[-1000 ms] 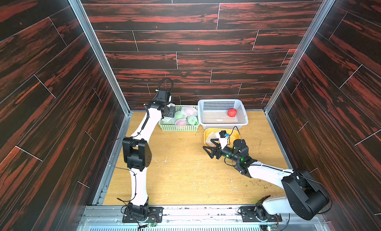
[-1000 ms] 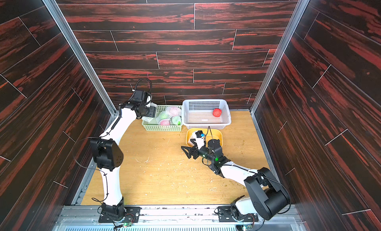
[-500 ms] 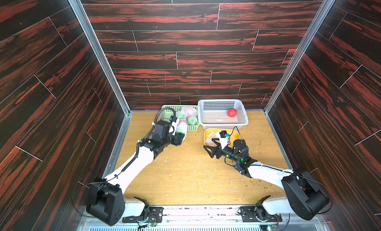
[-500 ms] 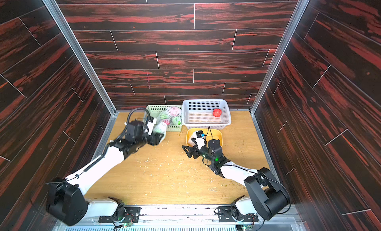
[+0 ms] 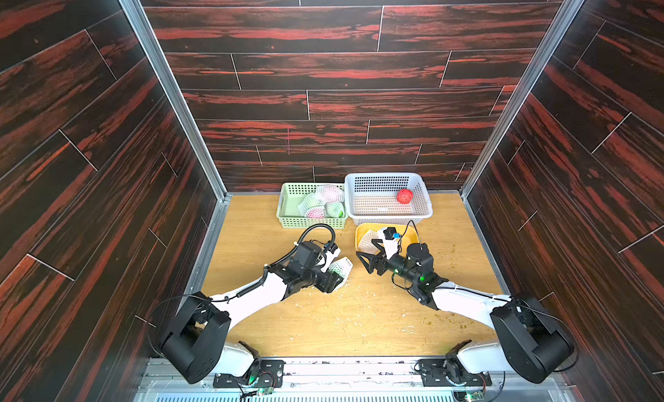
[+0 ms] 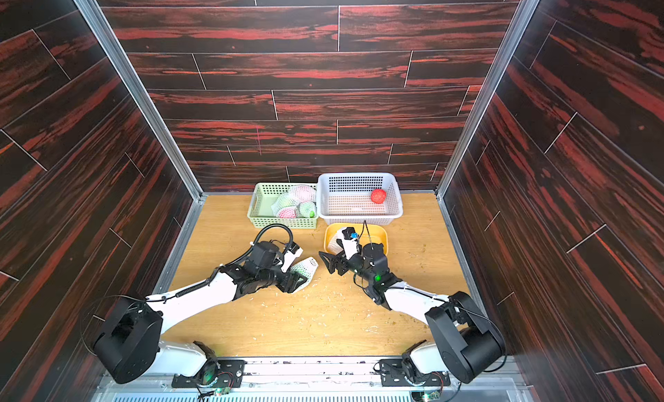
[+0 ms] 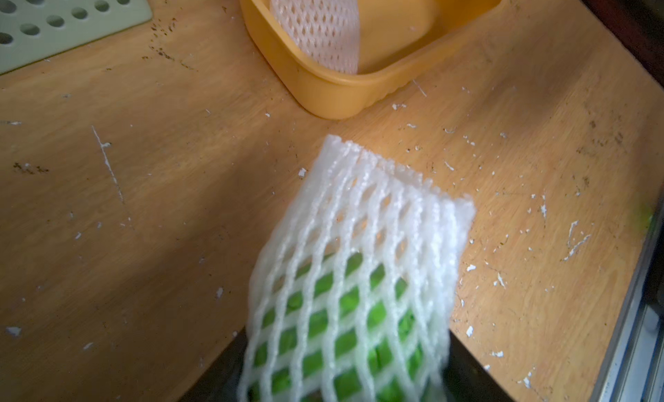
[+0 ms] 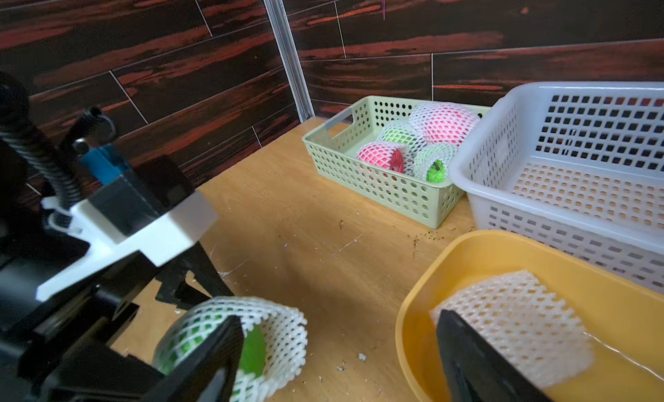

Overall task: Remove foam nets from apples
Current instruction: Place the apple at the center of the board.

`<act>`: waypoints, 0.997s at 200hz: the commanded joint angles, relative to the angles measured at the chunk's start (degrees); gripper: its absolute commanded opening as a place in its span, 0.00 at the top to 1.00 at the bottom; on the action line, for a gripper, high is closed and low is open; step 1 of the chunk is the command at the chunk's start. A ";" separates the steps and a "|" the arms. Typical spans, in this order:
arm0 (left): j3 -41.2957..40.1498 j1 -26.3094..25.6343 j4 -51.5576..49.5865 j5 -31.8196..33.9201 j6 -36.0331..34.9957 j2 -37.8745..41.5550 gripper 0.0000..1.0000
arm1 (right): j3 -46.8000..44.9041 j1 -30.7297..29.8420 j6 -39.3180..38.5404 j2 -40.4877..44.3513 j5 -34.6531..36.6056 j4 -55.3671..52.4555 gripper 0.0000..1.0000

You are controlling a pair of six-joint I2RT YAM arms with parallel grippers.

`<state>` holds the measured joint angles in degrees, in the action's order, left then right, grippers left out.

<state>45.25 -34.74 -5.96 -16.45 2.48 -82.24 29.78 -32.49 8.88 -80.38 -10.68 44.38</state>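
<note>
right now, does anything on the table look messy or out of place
White flakes and dark specks litter the table; they look like bits shed from the nets. Nothing else stands out.

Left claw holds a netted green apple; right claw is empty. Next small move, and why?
Probably ease the open right claw onto the net's loose end: the left claw grips the green apple, and that empty end sticks out toward it.

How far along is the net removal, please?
Done: one bare red apple in the white basket, an empty net in the yellow tray. In hand: left gripper holds a netted green apple, right gripper open. Left: four netted apples in the green basket.
</note>
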 commanded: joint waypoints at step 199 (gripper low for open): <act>-7.59 0.55 11.93 -0.52 3.17 3.85 0.00 | -3.85 -0.11 0.52 3.55 2.70 4.41 0.12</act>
<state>42.59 -34.81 -3.33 -14.41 3.55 -81.71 26.17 -32.49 9.37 -78.41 -7.90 48.45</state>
